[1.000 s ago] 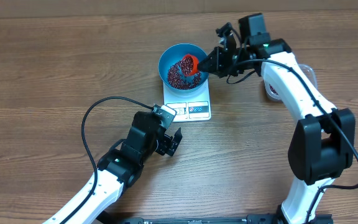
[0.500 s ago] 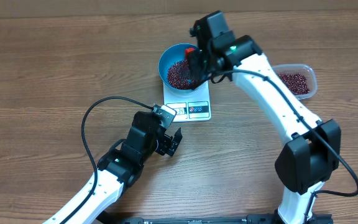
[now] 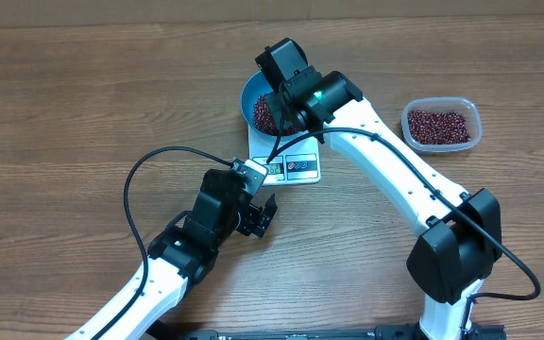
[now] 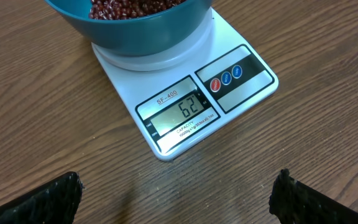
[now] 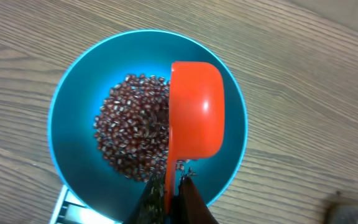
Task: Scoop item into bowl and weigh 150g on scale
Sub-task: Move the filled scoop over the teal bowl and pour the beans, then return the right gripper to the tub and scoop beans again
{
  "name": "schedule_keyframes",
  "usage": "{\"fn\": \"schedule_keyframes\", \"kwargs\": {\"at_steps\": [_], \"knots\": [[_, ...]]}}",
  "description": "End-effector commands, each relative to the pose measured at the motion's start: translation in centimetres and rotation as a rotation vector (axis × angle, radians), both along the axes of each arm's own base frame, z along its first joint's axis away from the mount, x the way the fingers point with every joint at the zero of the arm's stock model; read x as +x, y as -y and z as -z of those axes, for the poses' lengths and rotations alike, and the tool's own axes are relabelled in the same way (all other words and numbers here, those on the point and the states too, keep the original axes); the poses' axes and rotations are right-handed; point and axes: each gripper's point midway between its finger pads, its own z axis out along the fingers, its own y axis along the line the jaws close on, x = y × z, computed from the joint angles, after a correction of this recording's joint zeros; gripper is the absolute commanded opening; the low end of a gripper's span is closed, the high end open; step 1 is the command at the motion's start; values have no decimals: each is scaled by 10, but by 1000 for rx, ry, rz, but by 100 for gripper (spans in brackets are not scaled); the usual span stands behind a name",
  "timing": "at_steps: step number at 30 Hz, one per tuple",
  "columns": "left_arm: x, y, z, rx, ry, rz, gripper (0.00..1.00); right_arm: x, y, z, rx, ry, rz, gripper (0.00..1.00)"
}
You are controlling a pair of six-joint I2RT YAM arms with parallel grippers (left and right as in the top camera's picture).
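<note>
Scale [image 4: 185,99]: white, flat on the wooden surface [image 3: 64,113]. The left wrist view cuts off its far edge, and the bowl covers the platform.
Display [image 4: 180,111]: reads 62 in the left wrist view, too small to read from overhead.
Bowl [image 5: 67,124]: blue, standing on the scale. From overhead the right arm [image 3: 385,161] covers most of it, leaving its left part and many of the beans showing.
Beans [image 5: 129,134]: a loose dark red pile inside the bowl on the scale, partly covered by the scoop.
Scoop [image 5: 196,115]: orange, over the bowl on the scale. Its handle is seen edge-on, and it is hard to tell whether its mouth or its back faces the camera. It is hidden from overhead.
Right tool [image 5: 173,186]: clenched on the scoop's handle, with only the fingertips in frame.
Left tool [image 3: 264,215]: released and spread wide, near the scale's display edge. Only the tips show in its wrist view, and it does not touch the surface.
Container [image 3: 440,125]: clear, holding more beans, well to the right of the scale.
</note>
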Motion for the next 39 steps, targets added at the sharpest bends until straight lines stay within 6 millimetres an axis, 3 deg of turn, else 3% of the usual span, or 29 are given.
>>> {"fn": "schedule_keyframes", "kwargs": {"at_steps": [1, 5, 11, 13, 17, 24, 28, 39], "knots": [[-2, 1, 4, -3, -13, -5, 100, 4, 10, -40, 22, 84, 29, 4], [-2, 1, 4, -3, -13, -5, 99, -1, 12, -57, 109, 67, 4, 4], [-2, 1, 4, -3, -13, -5, 100, -11, 43, -101, 309, 43, -14, 4], [-1, 1, 4, -3, -13, -5, 99, -13, 64, -112, 341, 41, 13, 4], [-2, 1, 4, -3, -13, -5, 100, -17, 131, -119, 322, 30, 157, 4], [-1, 1, 4, -3, -13, -5, 100, -26, 234, -89, 277, -91, 416, 4], [-2, 1, 4, -2, -13, -5, 100, -31, 275, -64, 261, -161, 500, 4], [-1, 1, 4, -3, -13, -5, 100, -43, 317, 20, 230, -351, 536, 4]]}}
